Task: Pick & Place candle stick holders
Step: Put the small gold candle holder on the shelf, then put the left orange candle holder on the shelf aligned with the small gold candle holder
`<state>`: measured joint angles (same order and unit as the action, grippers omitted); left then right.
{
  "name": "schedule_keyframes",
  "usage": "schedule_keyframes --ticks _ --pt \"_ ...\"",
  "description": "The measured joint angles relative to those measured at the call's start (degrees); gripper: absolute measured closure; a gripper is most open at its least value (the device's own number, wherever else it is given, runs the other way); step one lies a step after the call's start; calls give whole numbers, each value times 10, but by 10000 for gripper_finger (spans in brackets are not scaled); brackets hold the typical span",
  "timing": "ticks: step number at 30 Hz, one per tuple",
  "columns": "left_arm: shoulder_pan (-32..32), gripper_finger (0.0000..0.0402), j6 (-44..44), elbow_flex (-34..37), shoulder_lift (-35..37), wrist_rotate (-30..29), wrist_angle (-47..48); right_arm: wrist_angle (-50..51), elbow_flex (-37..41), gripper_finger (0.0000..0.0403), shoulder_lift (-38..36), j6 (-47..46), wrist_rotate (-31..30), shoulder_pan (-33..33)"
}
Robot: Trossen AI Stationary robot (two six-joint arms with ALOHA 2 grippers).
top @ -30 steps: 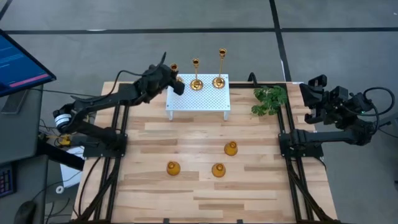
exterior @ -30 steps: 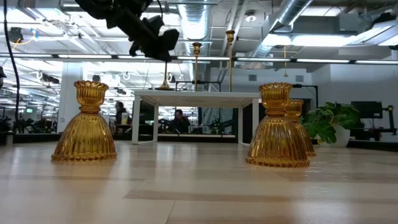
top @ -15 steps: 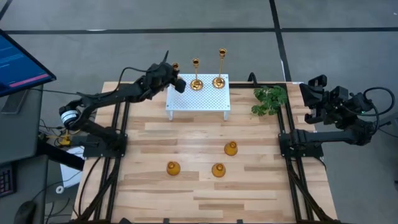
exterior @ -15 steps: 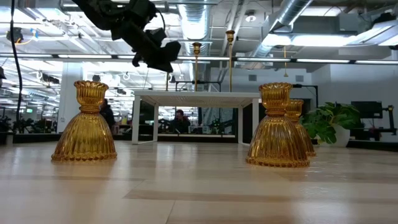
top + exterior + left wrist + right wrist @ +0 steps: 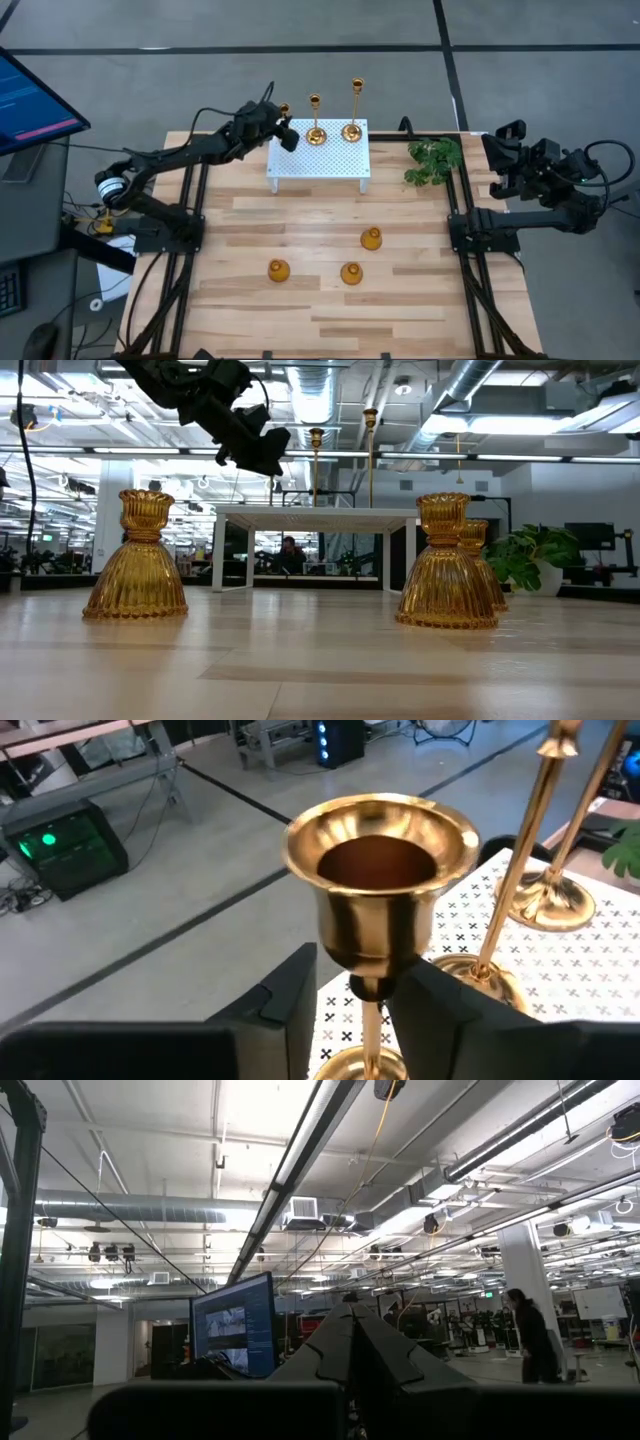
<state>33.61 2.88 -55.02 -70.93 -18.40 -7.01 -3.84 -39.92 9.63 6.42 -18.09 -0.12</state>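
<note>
Jaws of my left gripper [image 5: 362,1010] stand apart on either side of the slim stem of the shortest candle stick [image 5: 378,890], just under its gold cup, with a gap showing on both sides of the stem. From above, that left gripper [image 5: 284,133] sits at the far left corner of the white perforated stand [image 5: 320,160], and the short stick [image 5: 281,107] shows just beyond it. Two taller sticks stand on the stand's far edge: the middle one [image 5: 316,120] next to my gripper, the tallest [image 5: 354,110] farther along toward the green plant [image 5: 434,160], which lies just off the stand's right end. Three bulbous amber holders rest on the bare desk [image 5: 420,290] in front of the stand: one [image 5: 371,238] nearest it, two more [image 5: 278,270] [image 5: 351,273] closer to the desk's front edge. My right gripper [image 5: 505,150] waits off the desk's right side, beyond the plant, its jaws together.
</note>
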Motion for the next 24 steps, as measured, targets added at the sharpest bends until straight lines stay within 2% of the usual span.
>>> schedule_keyframes --ticks 13,19,24 --pt "2 276 56 0 0 1 -3 0 0 403 0 0 0 0" --pt "2 276 59 0 0 24 -6 0 0 403 0 1 1 0" --pt "2 251 75 0 1 30 -8 0 0 403 0 1 1 0"
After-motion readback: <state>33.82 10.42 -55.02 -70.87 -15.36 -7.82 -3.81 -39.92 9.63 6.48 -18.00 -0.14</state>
